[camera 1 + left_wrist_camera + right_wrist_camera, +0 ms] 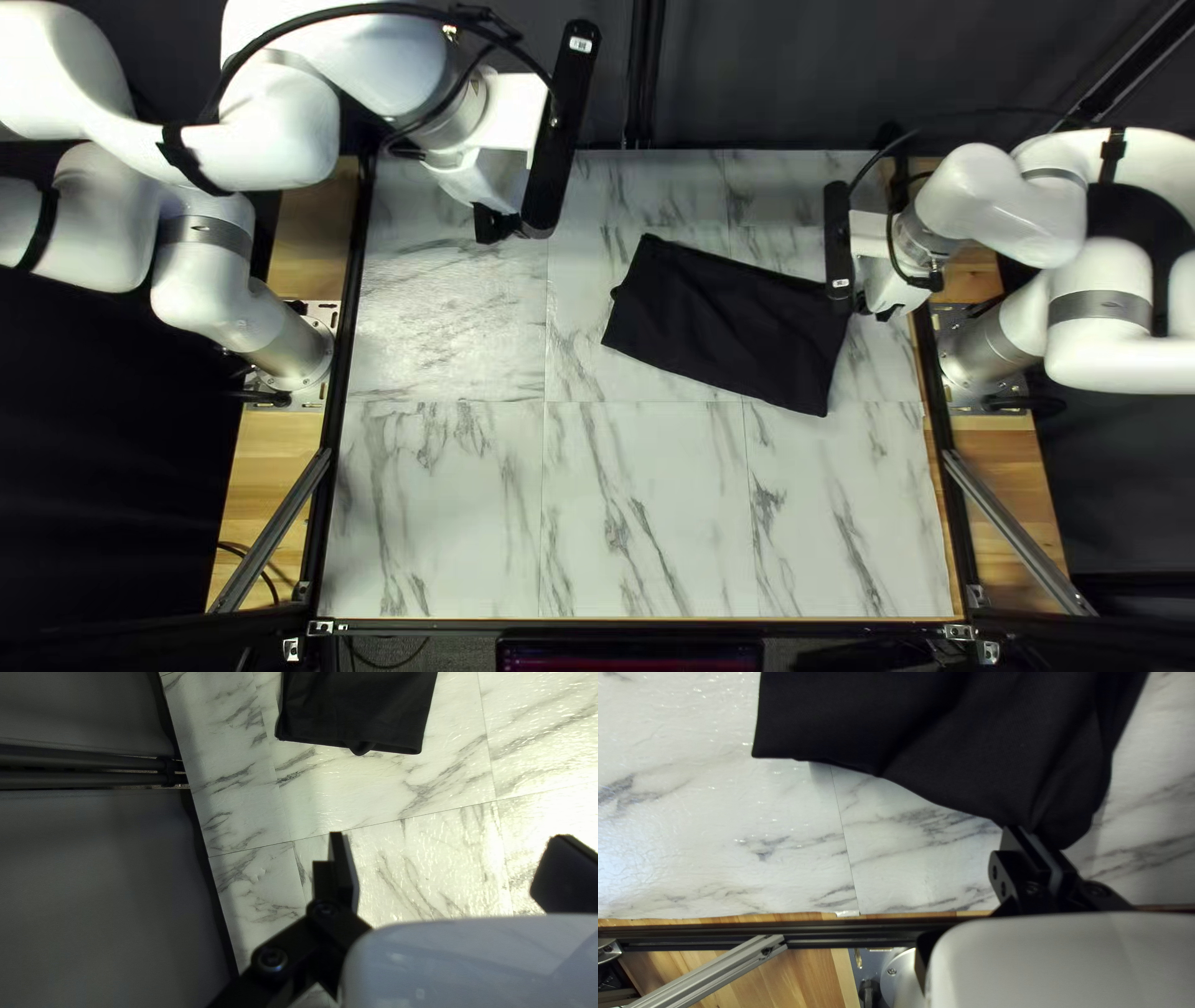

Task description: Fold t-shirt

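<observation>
While the right gripper (871,308) pinches a corner of the black t-shirt (735,324), right of centre on the marble-patterned table (647,510), its bulk blocks that corner from above; the left gripper (501,225), fingers spread, hangs near the dark curtain (772,106). Metal struts (1015,533) flank the table.

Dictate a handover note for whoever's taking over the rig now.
Left pincer: open, away from the t-shirt.
Right pincer: shut on a bunched corner of the t-shirt.
T-shirt: spread over the table, right of centre in the top left view.
Done: it looks partly folded, a compact four-sided shape.
To do: probably finish the folding, then release and smooth that corner.
</observation>
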Robot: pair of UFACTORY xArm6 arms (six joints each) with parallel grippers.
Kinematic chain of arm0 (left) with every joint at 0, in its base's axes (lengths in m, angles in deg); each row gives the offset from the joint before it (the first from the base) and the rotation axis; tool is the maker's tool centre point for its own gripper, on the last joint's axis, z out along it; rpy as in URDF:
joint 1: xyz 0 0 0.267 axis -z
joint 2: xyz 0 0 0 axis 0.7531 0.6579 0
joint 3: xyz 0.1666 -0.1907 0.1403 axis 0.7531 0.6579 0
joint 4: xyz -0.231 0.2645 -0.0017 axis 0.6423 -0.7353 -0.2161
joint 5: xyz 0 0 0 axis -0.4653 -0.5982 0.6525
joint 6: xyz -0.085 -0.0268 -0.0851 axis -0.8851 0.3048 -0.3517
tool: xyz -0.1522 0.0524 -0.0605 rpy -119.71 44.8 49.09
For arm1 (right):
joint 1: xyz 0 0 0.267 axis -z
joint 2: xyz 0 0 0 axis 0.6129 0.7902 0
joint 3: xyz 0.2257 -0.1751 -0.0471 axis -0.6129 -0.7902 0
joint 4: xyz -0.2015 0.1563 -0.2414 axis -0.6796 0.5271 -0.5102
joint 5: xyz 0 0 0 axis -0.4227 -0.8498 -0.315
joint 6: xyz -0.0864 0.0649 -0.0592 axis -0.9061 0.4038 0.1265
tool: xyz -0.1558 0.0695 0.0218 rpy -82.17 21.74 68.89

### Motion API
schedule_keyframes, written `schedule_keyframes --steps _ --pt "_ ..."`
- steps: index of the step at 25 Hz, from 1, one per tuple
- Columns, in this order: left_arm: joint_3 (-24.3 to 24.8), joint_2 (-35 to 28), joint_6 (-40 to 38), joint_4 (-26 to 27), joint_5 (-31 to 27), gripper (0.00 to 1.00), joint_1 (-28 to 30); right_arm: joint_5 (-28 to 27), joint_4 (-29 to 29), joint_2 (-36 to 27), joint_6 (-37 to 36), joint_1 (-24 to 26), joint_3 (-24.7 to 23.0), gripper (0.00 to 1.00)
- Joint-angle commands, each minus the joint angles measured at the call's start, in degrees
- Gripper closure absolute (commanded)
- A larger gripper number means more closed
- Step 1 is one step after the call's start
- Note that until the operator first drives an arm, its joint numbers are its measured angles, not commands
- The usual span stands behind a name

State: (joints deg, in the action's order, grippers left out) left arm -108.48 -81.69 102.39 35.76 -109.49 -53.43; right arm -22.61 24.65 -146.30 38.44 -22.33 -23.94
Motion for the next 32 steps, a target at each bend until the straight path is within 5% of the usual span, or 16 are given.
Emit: schedule_keyframes --steps 1,6,7,11,18,23,32 --pt "0.00 0.00 0.00 0.00 0.00 0.00 0.00 6.85 1.01 4.00 -5.84 6.27 -3.72 1.00" --pt "0.00 0.00 0.00 0.00 0.00 0.00 0.00 12.05 2.80 10.75 -8.41 8.08 -2.81 0.99" --pt "0.00 0.00 0.00 0.00 0.00 0.00 0.00 11.93 2.78 10.90 -8.26 7.96 -2.52 0.35" --pt "0.00 0.00 0.00 0.00 0.00 0.00 0.00 8.93 1.42 10.72 -5.94 6.67 0.28 0.00" --pt "0.00 0.00 0.00 0.00 0.00 0.00 0.00 6.25 -0.96 9.55 2.92 0.90 4.96 0.00" --pt "0.00 0.00 0.00 0.00 0.00 0.00 0.00 11.10 -6.90 16.01 12.32 -2.80 8.54 0.00" --pt "0.00 0.00 0.00 0.00 0.00 0.00 0.00 13.84 -9.60 16.69 13.57 -3.16 9.09 0.00"
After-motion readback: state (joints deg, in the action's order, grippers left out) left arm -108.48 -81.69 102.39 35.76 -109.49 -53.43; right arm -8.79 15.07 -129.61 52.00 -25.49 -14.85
